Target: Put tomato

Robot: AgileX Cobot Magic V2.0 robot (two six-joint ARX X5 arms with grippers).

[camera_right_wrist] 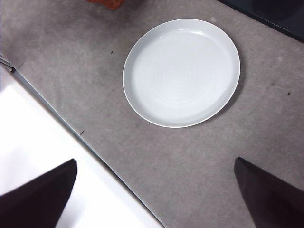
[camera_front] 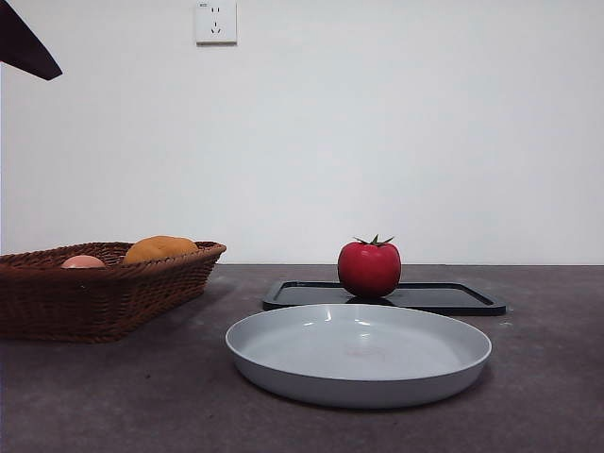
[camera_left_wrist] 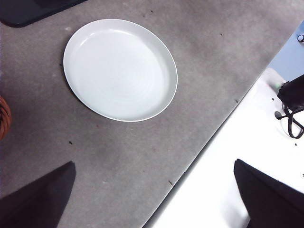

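Sitting upright on the black tray (camera_front: 472, 299), the tomato (camera_front: 369, 269) is showing its green stem uppermost and is touching nothing else. That tray is lying flat toward the far edge of the grey desk (camera_front: 547, 377), just behind the pale grey plate (camera_front: 283, 368), which is resting nearer the front edge and is carrying nothing. The plate and the tray are lying close together; whether their rims are touching cannot be told from the front view.

A brown wicker basket (camera_front: 104, 302) is standing at the left side of the desk, well apart from the tomato. An orange-yellow fruit (camera_front: 159, 249) and a smaller pink fruit (camera_front: 83, 261) are lying inside it, side by side.

The left gripper (camera_left_wrist: 152, 199) is hanging above the desk's front edge with its jaws spread wide and gripping nothing; the plate is lying in its wrist view, with a corner of the tray beyond it. The right gripper (camera_right_wrist: 154, 199) is likewise hanging over the front edge, jaws spread wide and gripping nothing, with the plate and a strip of the tray in its wrist view. Neither gripper is near the tomato. In the front view only a dark tip (camera_front: 26, 47) is showing at the top left corner.

A white wall socket (camera_front: 215, 22) is showing on the wall behind the desk.
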